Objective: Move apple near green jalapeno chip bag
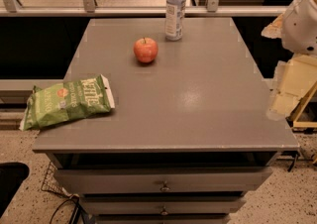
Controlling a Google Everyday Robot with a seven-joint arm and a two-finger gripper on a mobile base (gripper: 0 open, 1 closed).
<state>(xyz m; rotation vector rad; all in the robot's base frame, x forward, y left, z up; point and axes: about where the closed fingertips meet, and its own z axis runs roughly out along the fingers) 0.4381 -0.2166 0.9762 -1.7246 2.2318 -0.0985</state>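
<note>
1 apple [145, 50] at desk [208, 104] rear-centre, near 1 bottle [175, 9], label unreadable | 1 bag [67, 101] at front-left corner, overhanging left edge, lettering I read as "…TTLE", well apart from apple | pincer partly in view beside white arm [302, 15] at right; its state I cannot tell

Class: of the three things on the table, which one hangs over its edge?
The chip bag: its end juts past the left edge of the table, while the apple and bottle sit fully on it. The gripper is far right, off the table.
</note>
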